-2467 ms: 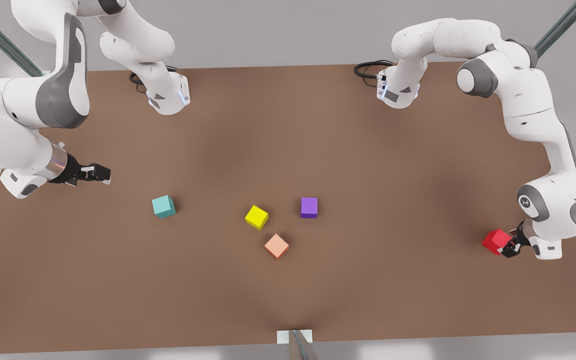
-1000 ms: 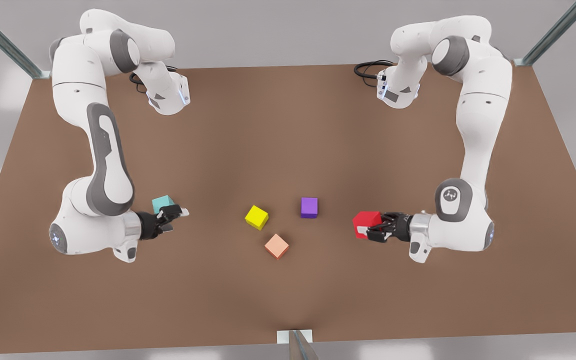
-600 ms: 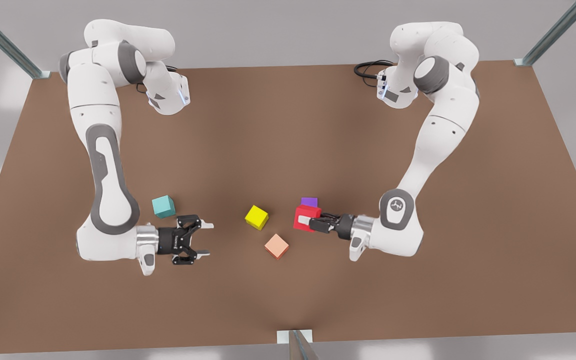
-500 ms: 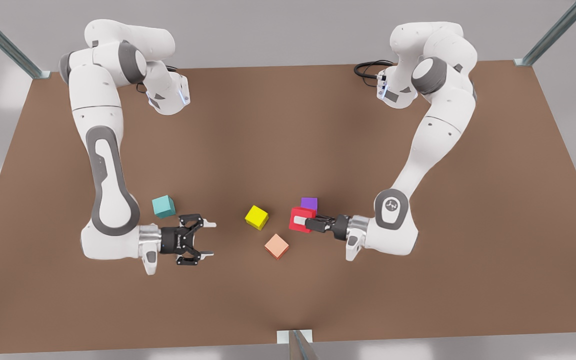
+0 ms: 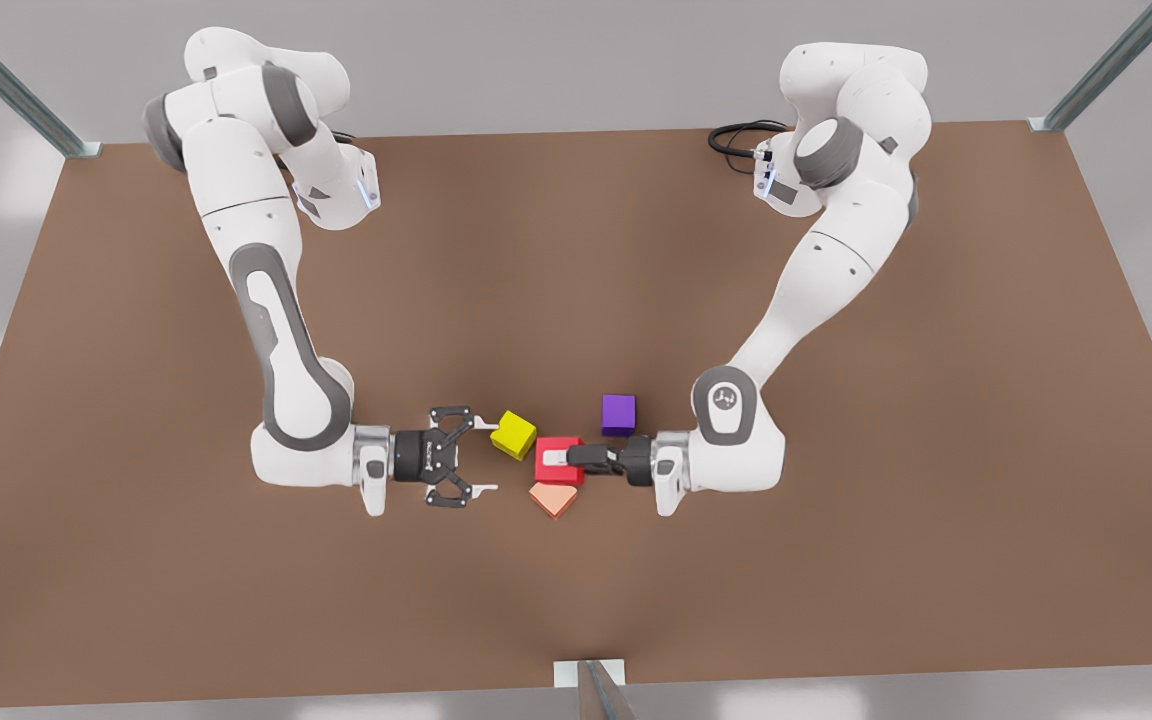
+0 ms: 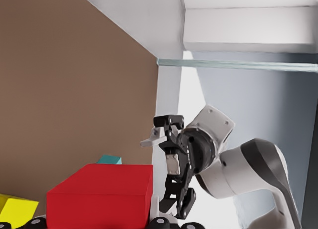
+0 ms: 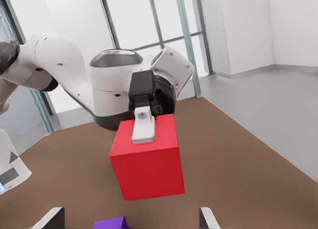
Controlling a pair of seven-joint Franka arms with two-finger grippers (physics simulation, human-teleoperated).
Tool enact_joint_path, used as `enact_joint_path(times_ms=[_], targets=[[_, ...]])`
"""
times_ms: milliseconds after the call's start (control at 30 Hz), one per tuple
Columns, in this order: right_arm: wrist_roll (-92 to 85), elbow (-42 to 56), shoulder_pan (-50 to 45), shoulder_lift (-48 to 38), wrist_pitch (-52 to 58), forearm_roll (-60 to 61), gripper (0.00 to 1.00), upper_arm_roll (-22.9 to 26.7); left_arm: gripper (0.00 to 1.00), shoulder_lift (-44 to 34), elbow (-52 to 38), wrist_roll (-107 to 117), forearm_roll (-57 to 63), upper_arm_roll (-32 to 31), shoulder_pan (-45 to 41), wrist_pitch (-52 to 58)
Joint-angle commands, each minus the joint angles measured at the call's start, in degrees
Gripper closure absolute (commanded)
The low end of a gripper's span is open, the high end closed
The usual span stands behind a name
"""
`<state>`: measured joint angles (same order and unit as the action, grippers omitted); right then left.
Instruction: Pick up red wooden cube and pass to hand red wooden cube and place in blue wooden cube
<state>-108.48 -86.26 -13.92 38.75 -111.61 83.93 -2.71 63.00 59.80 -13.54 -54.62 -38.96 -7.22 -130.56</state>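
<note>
Red cube [image 5: 547, 473] sits pinched in the left gripper [image 5: 562, 458], between the two arms over the middle of the table [image 5: 836, 560]. On the front view's left, the right gripper [image 5: 484, 456] faces it with fingers spread wide, near the cube but apart from it. Next comes the yellow cube [image 5: 514, 435], then the red one, which overlaps the salmon cube [image 5: 554, 499]. A purple cube [image 5: 618, 414] lies just behind the left gripper. Blue cube [image 6: 109, 160] peeks out behind the red one in the left wrist view.
</note>
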Motion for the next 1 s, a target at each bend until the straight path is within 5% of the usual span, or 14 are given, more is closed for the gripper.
enact_joint_path(times_ms=[0,967], targets=[[-18.52,-0.05,-0.85,0.09,-3.79,1.59,0.0,-0.02,0.4,-0.07,-0.13,-17.4,-1.71,-0.06,-0.26,-3.82],[-17.29,7.16,-2.26,6.77,-4.85,5.54,0.0,-1.6,0.4,0.89,-1.09,-17.31,-5.49,-0.15,-2.36,-5.84]])
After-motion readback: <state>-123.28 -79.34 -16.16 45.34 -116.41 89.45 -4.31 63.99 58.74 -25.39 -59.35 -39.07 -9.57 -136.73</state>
